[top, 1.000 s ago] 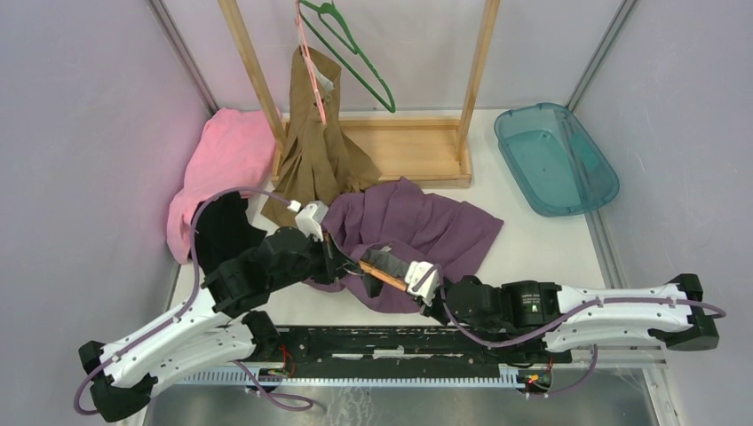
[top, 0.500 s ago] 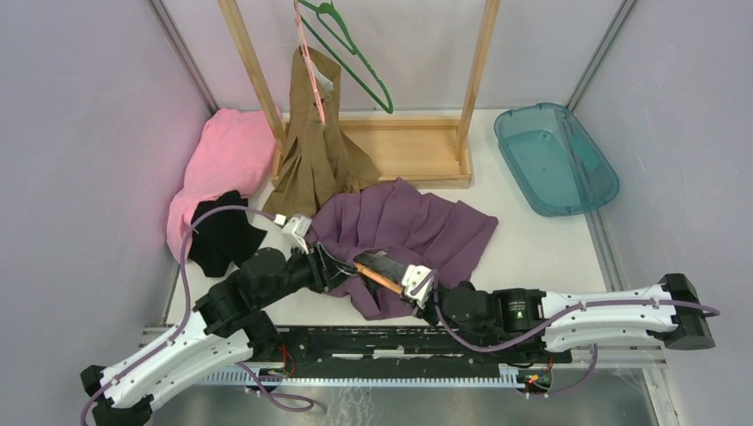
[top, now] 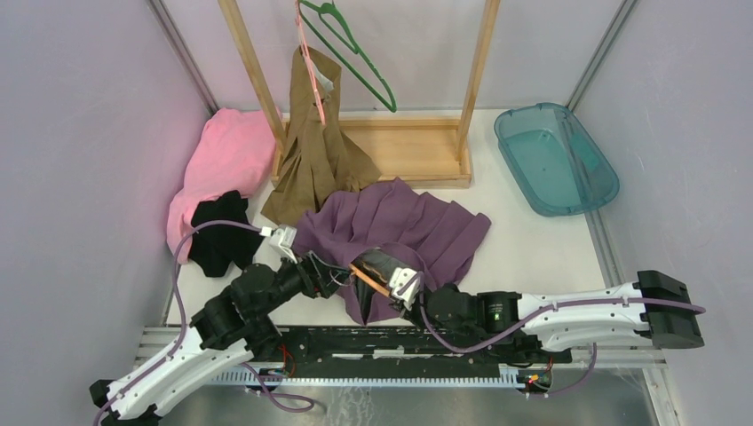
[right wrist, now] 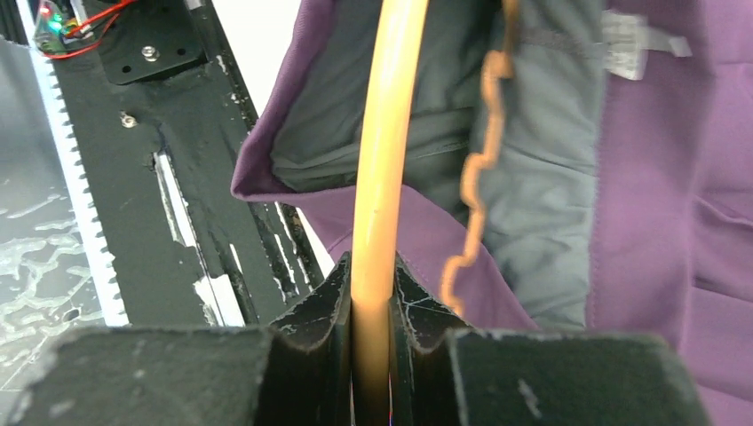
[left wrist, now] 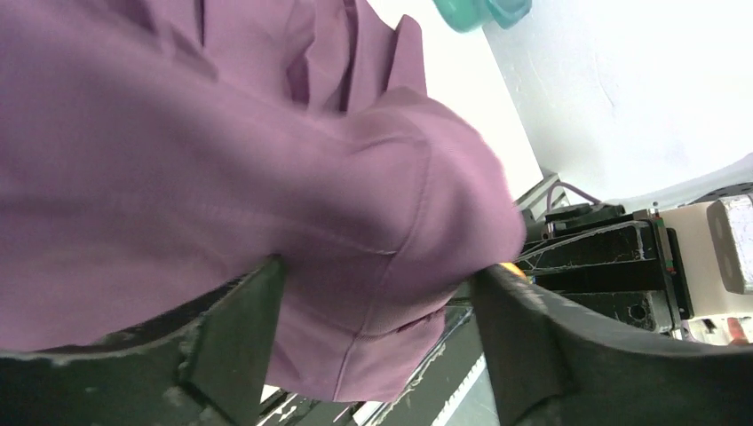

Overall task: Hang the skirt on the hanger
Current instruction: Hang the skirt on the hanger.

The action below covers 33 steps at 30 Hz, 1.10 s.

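The purple skirt (top: 404, 222) lies spread in front of the wooden rack, its waist end toward the arms. An orange hanger (top: 368, 276) pokes into the waist opening, against the grey lining (right wrist: 533, 177). My right gripper (top: 404, 288) is shut on the hanger's bar (right wrist: 386, 133); in the right wrist view (right wrist: 373, 275) the jaws pinch it tightly. My left gripper (top: 321, 271) sits at the skirt's left waist edge. Seen from the left wrist, it (left wrist: 377, 288) stands open, with a fold of the skirt (left wrist: 222, 160) bulging loosely between the fingers.
A wooden rack (top: 417, 151) stands at the back with a green hanger (top: 355, 53) and a brown skirt (top: 320, 155) hung on a pink hanger. Pink cloth (top: 222, 160) and black cloth (top: 220, 235) lie at left. A teal bin (top: 555, 160) sits back right.
My left gripper has opened and let go of the skirt's waist, and the left arm drew back. The right gripper moved left with the hanger, and the skirt shifted left.
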{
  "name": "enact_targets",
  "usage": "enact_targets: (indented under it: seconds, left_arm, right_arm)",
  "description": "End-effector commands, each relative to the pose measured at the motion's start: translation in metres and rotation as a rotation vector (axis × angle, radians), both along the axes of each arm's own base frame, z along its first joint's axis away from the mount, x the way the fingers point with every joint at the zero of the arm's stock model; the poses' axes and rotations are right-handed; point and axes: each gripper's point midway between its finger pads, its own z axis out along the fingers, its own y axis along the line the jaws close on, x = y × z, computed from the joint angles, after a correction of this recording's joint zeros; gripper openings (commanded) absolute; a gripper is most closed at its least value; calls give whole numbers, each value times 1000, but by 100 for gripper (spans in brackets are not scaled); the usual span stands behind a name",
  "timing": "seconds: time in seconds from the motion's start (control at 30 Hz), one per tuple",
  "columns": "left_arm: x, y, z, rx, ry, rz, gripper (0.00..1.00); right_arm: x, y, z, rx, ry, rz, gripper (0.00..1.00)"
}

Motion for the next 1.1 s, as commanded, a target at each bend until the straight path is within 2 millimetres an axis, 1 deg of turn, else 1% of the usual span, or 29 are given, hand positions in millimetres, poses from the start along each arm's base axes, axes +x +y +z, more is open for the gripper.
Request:
enact_targets:
  seconds: [0.0, 0.2, 0.27, 0.37, 0.4, 0.43, 0.53, 0.6, 0.67, 0.7, 0.8, 0.9, 1.0, 1.07]
  left_arm:
    - [-22, -22, 40, -148, -89, -171, 98]
    - [-18, -25, 24, -109, -80, -166, 99]
    - [-16, -24, 23, -104, -83, -156, 99]
    - [-7, -14, 13, -59, -41, -75, 99]
    - [-4, -7, 5, -28, 5, -29, 99]
    - [-5, -5, -1, -15, 52, -6, 99]
    - [-7, -3, -22, 33, 199, 40, 99]
    - [-13, -5, -33, 51, 287, 40, 99]
    - [-19, -7, -39, 49, 360, 42, 99]
    - [-21, -4, -43, 48, 398, 60, 99]
    - [-25, 9, -45, 28, 477, 140, 99]
    - [-29, 26, -38, -15, 519, 214, 99]
    - [-32, 40, -31, -66, 535, 267, 99]
    - [-35, 48, -27, -79, 527, 276, 99]
  right_arm:
    - [1, 41, 82, 362, 58, 51, 1]
    - [-2, 50, 76, 331, 131, 101, 1]
    - [-6, 56, 75, 312, 169, 131, 1]
    - [-9, 63, 66, 248, 222, 154, 1]
    - [-10, 64, 63, 223, 235, 155, 1]
    - [-10, 66, 59, 199, 245, 150, 1]
    - [-5, 66, 53, 159, 260, 122, 1]
    - [-3, 64, 54, 150, 269, 106, 1]
    - [-4, 59, 59, 139, 279, 96, 1]
    - [-4, 56, 62, 133, 283, 93, 1]
    - [-7, 48, 69, 113, 288, 94, 1]
    - [-9, 42, 78, 118, 283, 103, 1]
    - [-8, 38, 85, 123, 276, 102, 1]
    - [-6, 36, 84, 110, 274, 87, 1]
